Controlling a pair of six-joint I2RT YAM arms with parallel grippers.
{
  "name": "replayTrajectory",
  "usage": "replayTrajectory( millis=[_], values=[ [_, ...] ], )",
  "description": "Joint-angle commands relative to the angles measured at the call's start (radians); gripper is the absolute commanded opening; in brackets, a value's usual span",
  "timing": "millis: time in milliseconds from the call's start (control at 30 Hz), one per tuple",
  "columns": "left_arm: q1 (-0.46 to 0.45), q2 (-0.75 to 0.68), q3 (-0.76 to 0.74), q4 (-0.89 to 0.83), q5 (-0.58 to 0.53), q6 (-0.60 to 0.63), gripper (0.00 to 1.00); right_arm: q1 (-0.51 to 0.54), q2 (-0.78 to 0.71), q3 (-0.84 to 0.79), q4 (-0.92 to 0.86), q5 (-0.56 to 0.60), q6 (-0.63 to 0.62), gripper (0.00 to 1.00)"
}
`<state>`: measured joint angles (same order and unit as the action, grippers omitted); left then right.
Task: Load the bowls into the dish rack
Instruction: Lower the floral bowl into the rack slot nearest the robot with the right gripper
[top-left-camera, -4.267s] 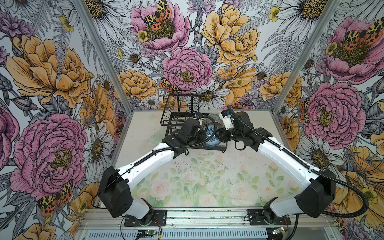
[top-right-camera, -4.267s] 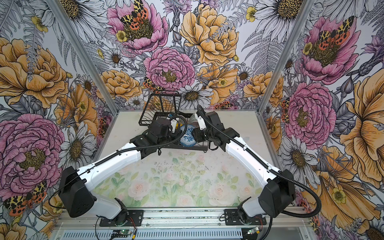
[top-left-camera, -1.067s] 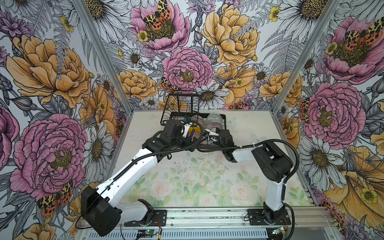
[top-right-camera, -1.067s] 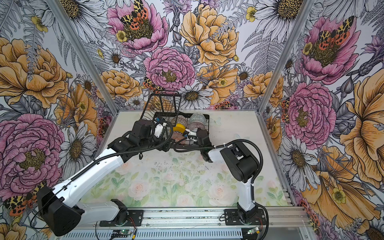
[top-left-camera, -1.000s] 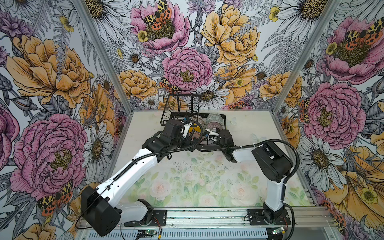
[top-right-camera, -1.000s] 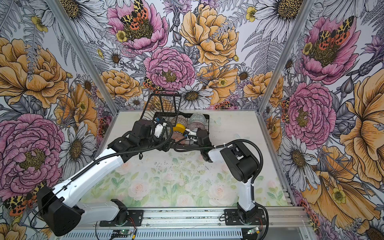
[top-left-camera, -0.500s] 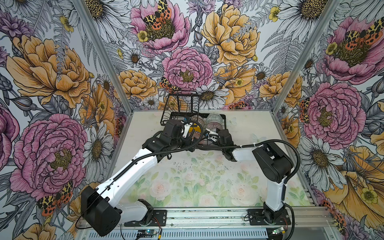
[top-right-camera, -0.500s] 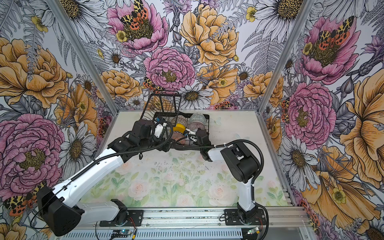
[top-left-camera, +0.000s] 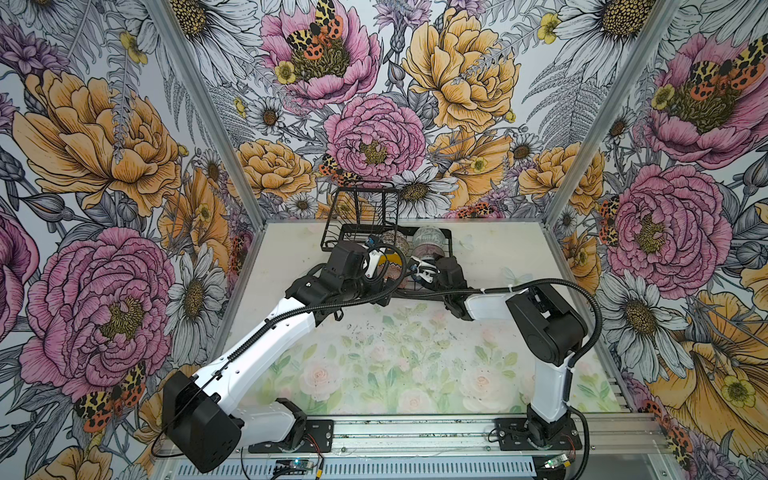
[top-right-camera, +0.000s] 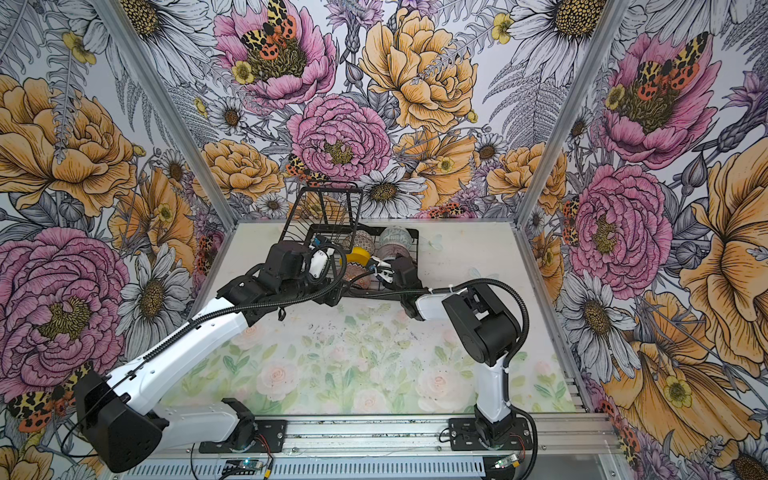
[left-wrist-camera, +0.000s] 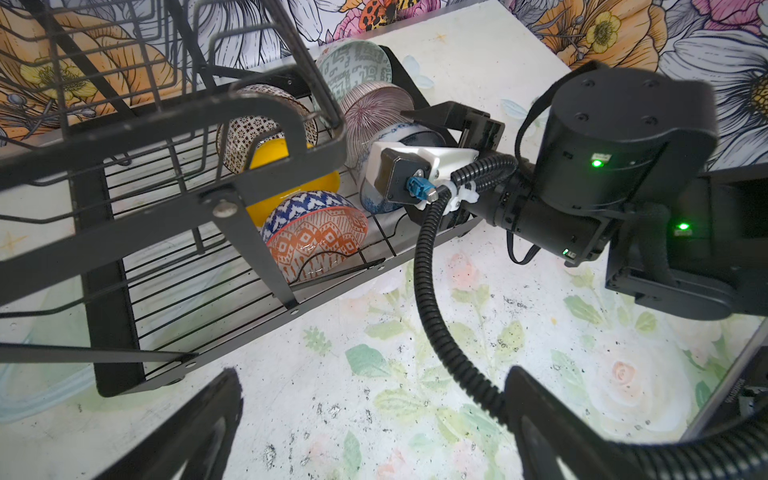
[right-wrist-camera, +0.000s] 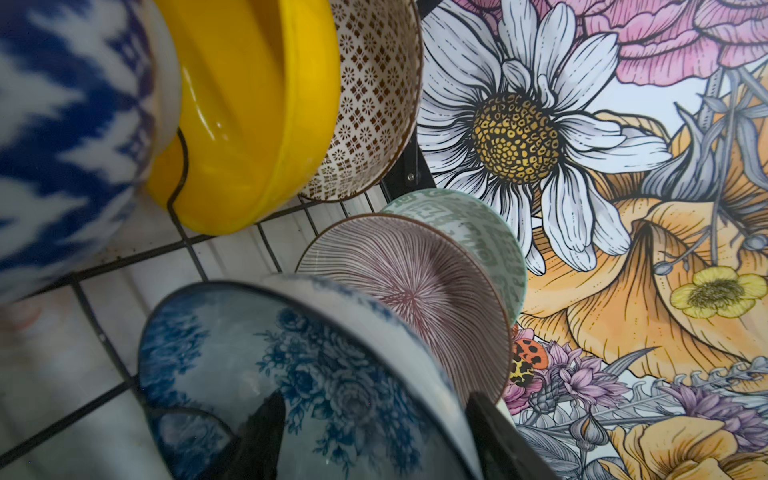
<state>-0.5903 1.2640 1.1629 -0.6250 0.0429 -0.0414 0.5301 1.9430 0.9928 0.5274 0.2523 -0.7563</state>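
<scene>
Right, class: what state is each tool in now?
Left tool: open, empty.
Right tool: open, straddling the rim of the round blue-white floral bowl.

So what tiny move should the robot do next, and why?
Probably draw the right gripper straight back, off the blue-white floral bowl. Its jaws stand apart, one on each side of the bowl's rim, and the bowl stands on edge in the dish rack next to the pink radial-lined bowl, so it seems to need no more holding.
</scene>
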Motion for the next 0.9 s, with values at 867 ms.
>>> replayTrajectory(
  millis=[867],
  values=[
    [0.065, -0.105, -0.081, 0.07, -0.019, -0.028, 0.99, -0.021, -0.312, -0.1, -0.139, -0.075, 0.109, 0.99]
  ],
)
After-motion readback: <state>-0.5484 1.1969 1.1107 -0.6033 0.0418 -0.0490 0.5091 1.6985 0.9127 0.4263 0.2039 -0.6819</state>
